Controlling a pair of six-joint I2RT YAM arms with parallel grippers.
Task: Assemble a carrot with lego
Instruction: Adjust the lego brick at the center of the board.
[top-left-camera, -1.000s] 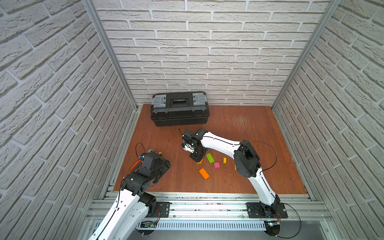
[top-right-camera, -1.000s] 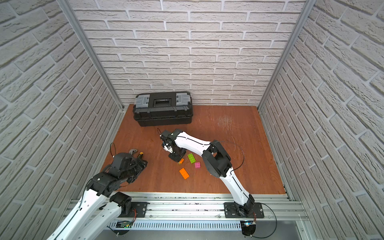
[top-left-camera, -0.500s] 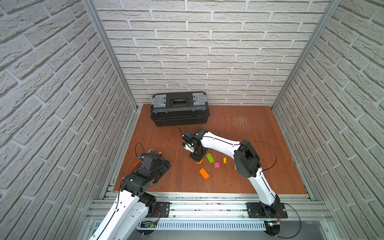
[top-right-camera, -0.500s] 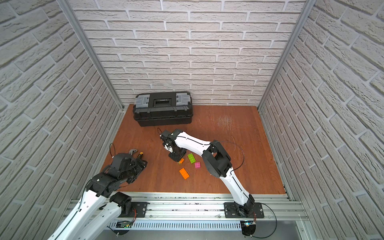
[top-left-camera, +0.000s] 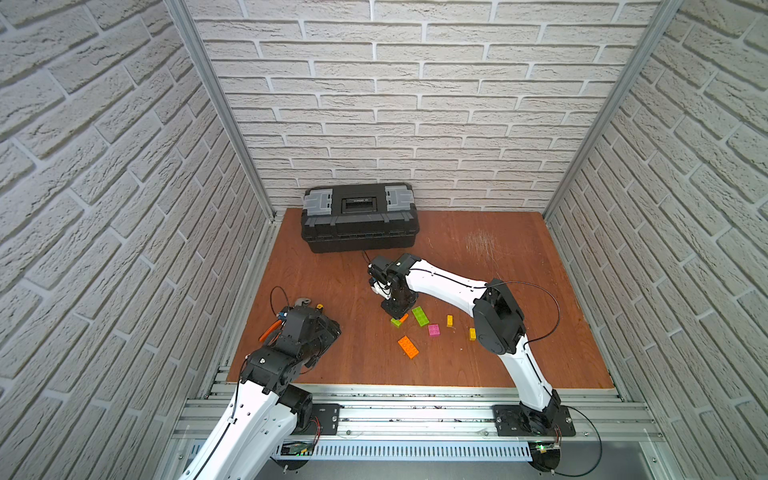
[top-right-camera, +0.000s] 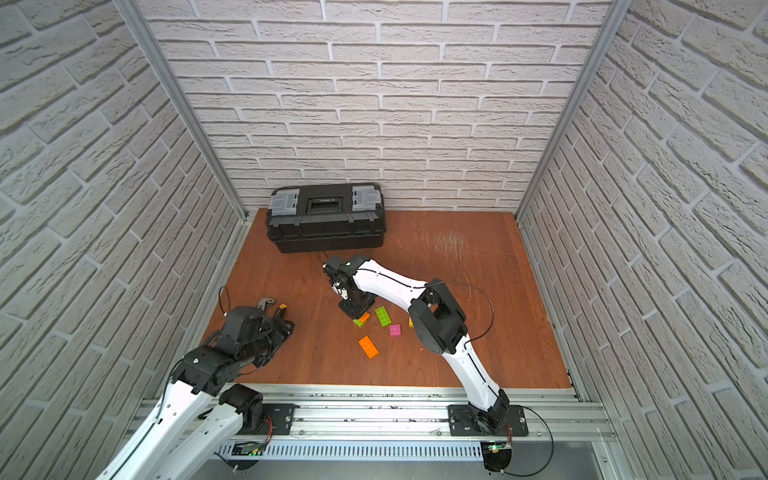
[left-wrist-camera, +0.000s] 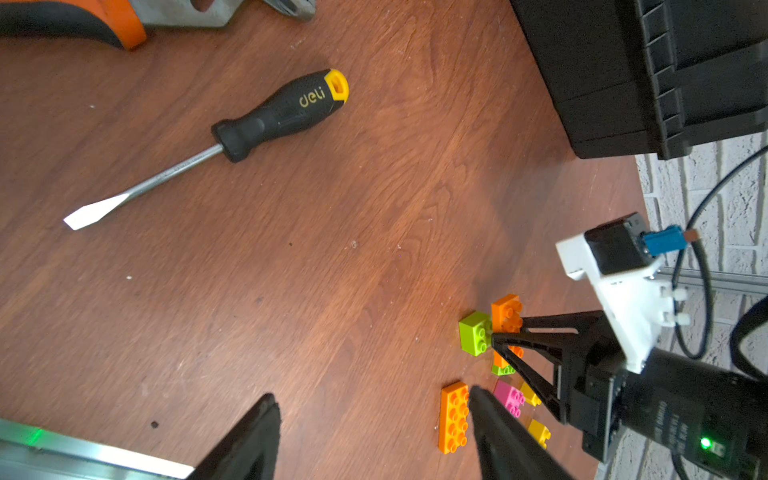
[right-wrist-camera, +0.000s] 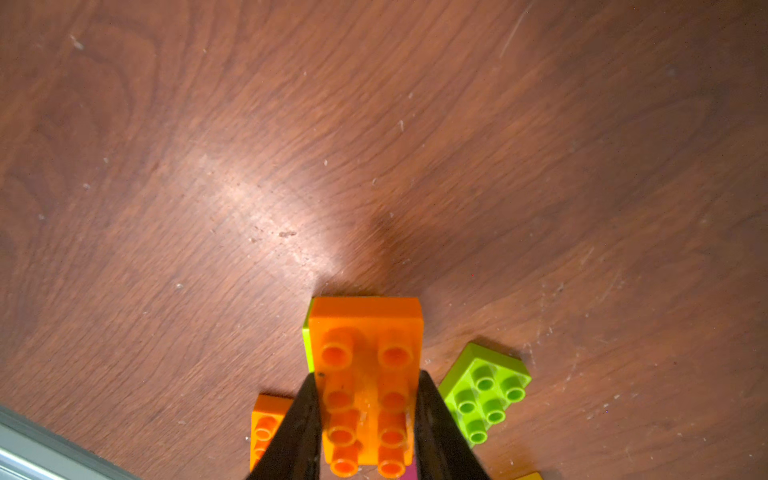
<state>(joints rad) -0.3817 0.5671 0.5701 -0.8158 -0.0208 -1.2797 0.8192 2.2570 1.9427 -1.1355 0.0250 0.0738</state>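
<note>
Little has shifted since a second ago: the right arm has moved slightly, and the left arm sits where it was. In a top view the right claw (top-left-camera: 397, 313) points down at the worktop (top-left-camera: 478, 257) just below the centre of the frame. The right wrist view shows it narrowed onto the long sides of an orange brick (right-wrist-camera: 365, 332), studs facing the camera. A short green brick (left-wrist-camera: 473, 332) lies against that brick's far end (whether the two are pressed together I cannot tell), and this pair is all of the carrot that shows. Just right of it in a top view lie a long green brick (top-left-camera: 420, 316), a pink brick (top-left-camera: 434, 330), a yellow brick (top-left-camera: 449, 320) and a second yellow brick (top-left-camera: 472, 333), all apart from one another. A second orange brick (top-left-camera: 408, 347) lies flat below them. The left claw (left-wrist-camera: 372, 395) is spread wide with nothing between its fingers. It sits at the lower left of the top views, near a screwdriver (left-wrist-camera: 282, 112) and an orange-handled tool (left-wrist-camera: 104, 20). A black toolbox (top-left-camera: 359, 218) stands above centre against the back wall.
</note>
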